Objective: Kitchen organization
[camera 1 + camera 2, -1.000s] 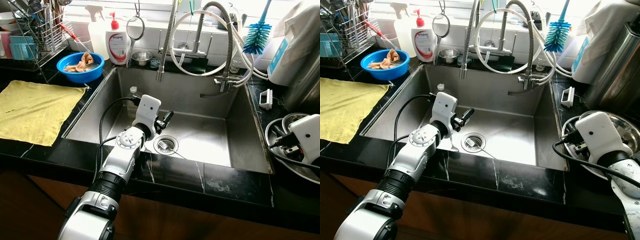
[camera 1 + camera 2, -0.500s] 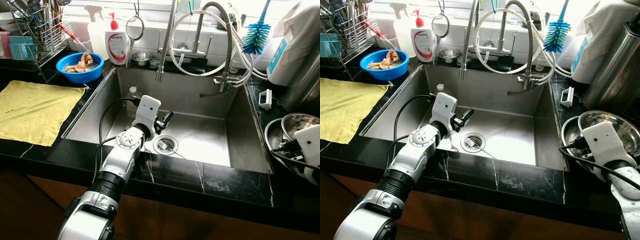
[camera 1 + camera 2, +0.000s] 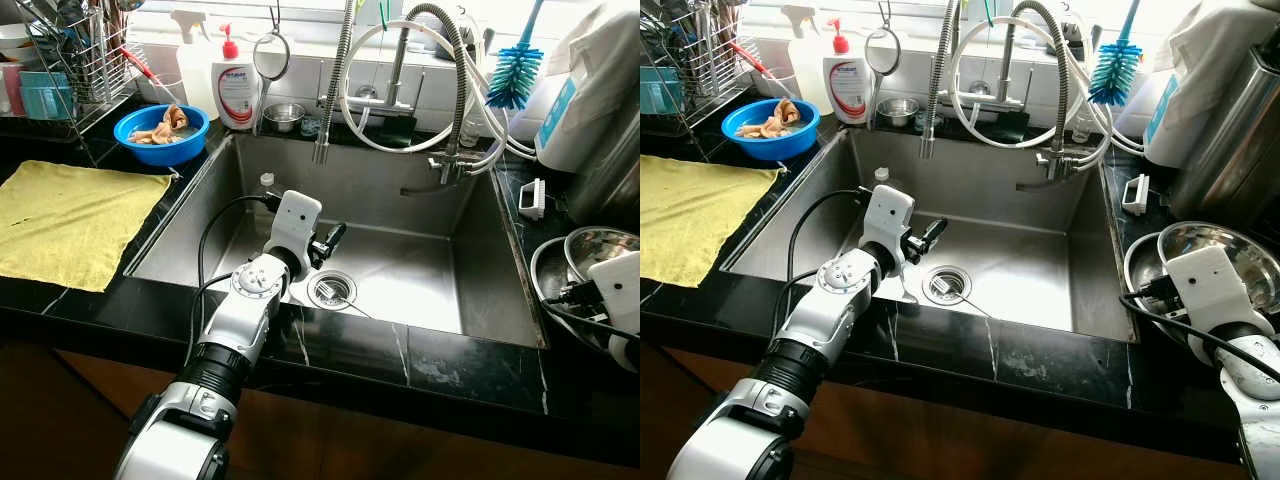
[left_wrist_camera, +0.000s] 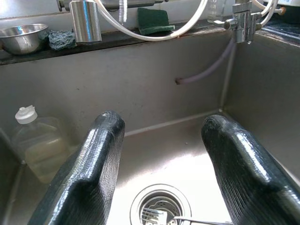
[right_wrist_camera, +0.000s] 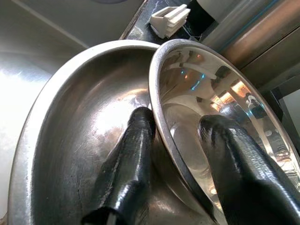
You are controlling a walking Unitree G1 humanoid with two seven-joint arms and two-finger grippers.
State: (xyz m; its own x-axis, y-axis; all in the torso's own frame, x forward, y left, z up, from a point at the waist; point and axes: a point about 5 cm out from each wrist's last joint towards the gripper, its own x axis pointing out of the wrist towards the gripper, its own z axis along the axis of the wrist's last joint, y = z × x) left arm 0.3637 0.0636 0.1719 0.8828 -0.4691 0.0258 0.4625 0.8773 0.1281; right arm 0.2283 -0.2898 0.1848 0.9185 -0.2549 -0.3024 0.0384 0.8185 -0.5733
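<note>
A shiny steel bowl [image 3: 1228, 248] leans inside a wider steel basin [image 5: 70, 131] on the black counter right of the sink [image 3: 400, 190]. My right gripper [image 5: 176, 124] is open and straddles the bowl's rim: one finger [image 5: 136, 140] lies outside it in the basin, the other [image 5: 225, 154] inside the bowl. My left gripper [image 3: 328, 242] hangs open and empty inside the sink, just above the drain [image 3: 331, 290]. A clear plastic bottle [image 4: 37, 145] stands in the sink's far left corner.
A yellow cloth [image 3: 70, 220] covers the counter on the left, with a blue bowl [image 3: 160, 132], a soap bottle [image 3: 236, 90] and a dish rack [image 3: 70, 50] behind it. Faucet hoses [image 3: 400, 90] and a blue brush [image 3: 513, 75] hang over the sink. A tall steel pot [image 3: 610, 170] stands far right.
My right arm has drawn back toward the lower right since a second ago, uncovering the steel bowl; it has barely moved in the last half second. The left arm is still.
</note>
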